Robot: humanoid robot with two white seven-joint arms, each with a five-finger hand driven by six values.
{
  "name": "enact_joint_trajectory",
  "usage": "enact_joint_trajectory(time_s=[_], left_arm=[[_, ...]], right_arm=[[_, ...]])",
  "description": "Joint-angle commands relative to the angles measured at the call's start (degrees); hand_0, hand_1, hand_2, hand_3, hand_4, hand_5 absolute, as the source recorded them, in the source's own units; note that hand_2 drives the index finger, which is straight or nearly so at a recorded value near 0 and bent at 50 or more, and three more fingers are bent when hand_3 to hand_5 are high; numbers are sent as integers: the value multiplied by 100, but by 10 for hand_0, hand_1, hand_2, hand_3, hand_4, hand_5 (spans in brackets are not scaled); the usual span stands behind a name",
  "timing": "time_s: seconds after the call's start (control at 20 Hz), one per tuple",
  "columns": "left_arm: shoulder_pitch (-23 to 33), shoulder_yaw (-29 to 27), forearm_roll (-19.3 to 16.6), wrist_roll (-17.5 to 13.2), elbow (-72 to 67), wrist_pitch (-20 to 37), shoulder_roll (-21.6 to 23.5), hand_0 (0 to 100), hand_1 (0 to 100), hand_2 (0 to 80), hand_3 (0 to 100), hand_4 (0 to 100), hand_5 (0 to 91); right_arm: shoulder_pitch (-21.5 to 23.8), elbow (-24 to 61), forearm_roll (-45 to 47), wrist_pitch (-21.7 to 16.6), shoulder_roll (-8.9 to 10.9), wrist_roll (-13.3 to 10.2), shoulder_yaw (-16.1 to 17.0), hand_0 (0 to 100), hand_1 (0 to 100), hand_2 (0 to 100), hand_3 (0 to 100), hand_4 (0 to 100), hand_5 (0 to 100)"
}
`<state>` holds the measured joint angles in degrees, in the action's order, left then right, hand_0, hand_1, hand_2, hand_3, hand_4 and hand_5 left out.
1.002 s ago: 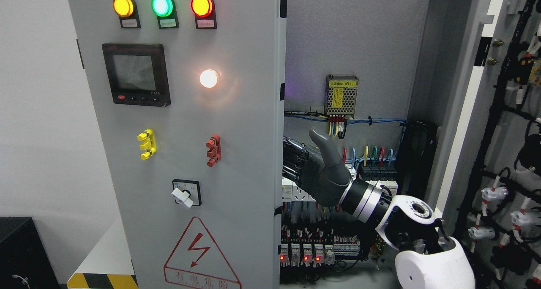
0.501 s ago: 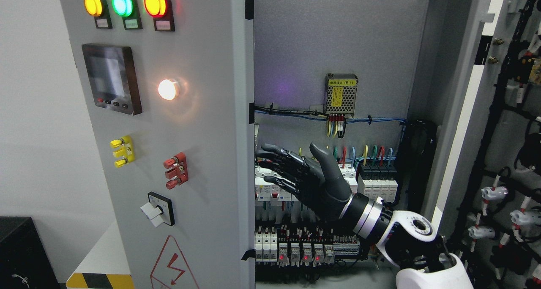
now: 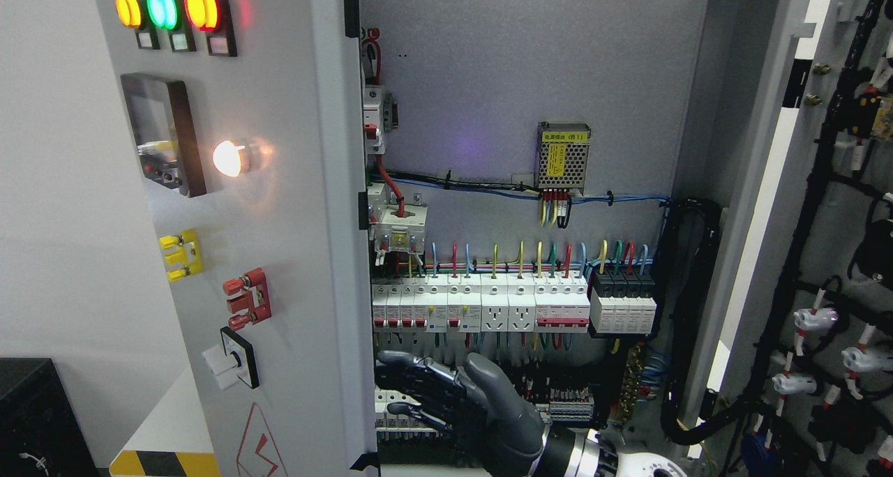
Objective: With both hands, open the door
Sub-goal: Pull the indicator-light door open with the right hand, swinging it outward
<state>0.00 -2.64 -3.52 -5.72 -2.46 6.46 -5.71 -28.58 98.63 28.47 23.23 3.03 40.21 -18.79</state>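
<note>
door (image 3: 279, 254) of the electrical cabinet stands swung wide just to the left of the right hand (image 3: 460, 407), its edge near the fingertips but not clearly touching. the hand's fingers (image 3: 411, 383) are stretched out flat toward that edge, thumb raised, gripping nothing. above the hand runs a row of white breakers (image 3: 488, 303); a yellow-labelled power supply (image 3: 564, 156) sits higher still

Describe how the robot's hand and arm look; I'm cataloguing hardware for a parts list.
Only the right hand shows. It has a smooth dark grey palm and thumb, with black segmented fingers whose joints and linkages are exposed. At the wrist sit black and silver metal rings, then a glossy white arm shell at the picture's bottom edge. No markings or loose cables are visible on it. The left arm is out of view.
</note>
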Motion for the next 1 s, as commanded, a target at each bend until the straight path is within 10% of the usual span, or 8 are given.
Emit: enact_joint_trajectory(time_s=[0.0, 0.95], left_arm=[[167, 0, 0, 1, 0, -5, 0, 0, 0, 0, 0, 0, 0], [167, 0, 0, 1, 0, 4, 0, 0, 0, 0, 0, 0, 0]], right_arm=[[318, 860, -8, -3, -91, -13, -775, 0, 0, 0, 0, 0, 0], [344, 842, -368, 24, -627, -75, -1680, 0, 0, 0, 0, 0, 0]])
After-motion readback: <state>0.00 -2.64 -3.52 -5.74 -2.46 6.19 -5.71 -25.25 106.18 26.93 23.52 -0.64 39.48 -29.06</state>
